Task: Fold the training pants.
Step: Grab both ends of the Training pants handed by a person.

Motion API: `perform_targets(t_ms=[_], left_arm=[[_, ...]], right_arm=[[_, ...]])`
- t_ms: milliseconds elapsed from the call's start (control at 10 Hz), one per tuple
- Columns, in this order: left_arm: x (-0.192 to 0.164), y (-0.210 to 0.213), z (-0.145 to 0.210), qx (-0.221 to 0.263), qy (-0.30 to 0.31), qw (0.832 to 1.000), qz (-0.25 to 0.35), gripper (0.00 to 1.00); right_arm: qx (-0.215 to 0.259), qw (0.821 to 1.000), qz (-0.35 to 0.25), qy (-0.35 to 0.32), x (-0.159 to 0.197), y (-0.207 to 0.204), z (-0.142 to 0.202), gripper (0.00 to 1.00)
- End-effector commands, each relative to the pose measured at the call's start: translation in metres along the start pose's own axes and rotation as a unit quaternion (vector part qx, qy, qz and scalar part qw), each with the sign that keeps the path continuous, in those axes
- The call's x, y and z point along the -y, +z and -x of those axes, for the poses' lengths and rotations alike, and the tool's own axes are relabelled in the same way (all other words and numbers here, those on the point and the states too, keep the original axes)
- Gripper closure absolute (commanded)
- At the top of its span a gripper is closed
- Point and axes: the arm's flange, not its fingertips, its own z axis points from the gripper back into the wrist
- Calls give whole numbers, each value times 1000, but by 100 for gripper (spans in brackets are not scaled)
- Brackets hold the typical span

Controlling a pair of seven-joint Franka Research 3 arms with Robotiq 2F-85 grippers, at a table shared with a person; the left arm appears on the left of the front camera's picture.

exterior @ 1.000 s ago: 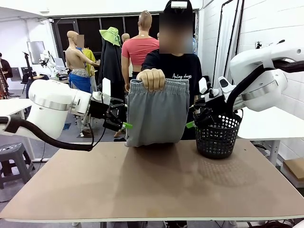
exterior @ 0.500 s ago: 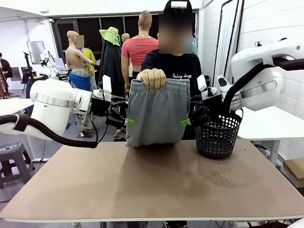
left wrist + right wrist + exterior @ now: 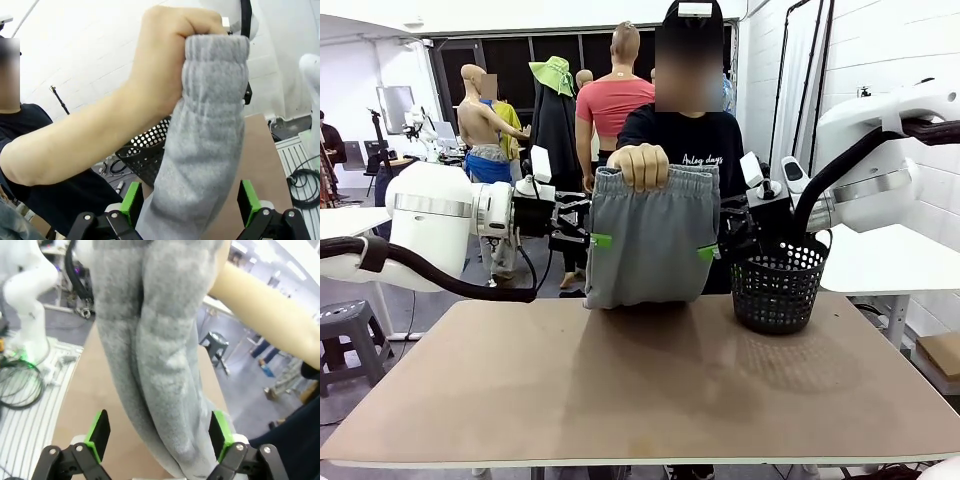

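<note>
The pants point(image 3: 645, 245) hang from the person's hand point(image 3: 640, 166) over the far edge of the table point(image 3: 640, 400). The left gripper point(image 3: 597, 240) and right gripper point(image 3: 710, 252) stand wide open astride their side edges. If they close too shallow, the cloth could slip free, and the right arm could nudge the basket point(image 3: 777, 290).

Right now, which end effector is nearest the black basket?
The right end effector, at the training pants' edge by the basket; the left end effector flanks the opposite edge.
</note>
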Motion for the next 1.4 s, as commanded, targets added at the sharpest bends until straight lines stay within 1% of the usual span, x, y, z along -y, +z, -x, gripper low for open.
perform_targets(t_ms=[0, 500, 600, 1100, 1200, 1300], left_arm=[[2, -1, -7, 18, 24, 999, -15, 0], [3, -13, -6, 18, 56, 998, -19, 0], [2, -15, -5, 24, 62, 998, -13, 0], [10, -20, -9, 70, 121, 990, 2, 0], [13, -21, -12, 73, 130, 989, 11, 0], [14, -23, -13, 66, 130, 989, 13, 0]], right_arm=[[54, 998, -9, -11, 6, 1, 5, 0], [99, 994, -22, -32, 18, -5, -2, 0], [111, 992, -31, -41, 23, -7, -3, 0], [129, 985, -70, -89, 39, -22, 0, 0], [132, 983, -81, -96, 42, -25, 1, 0], [136, 982, -85, -98, 43, -26, 1, 0]])
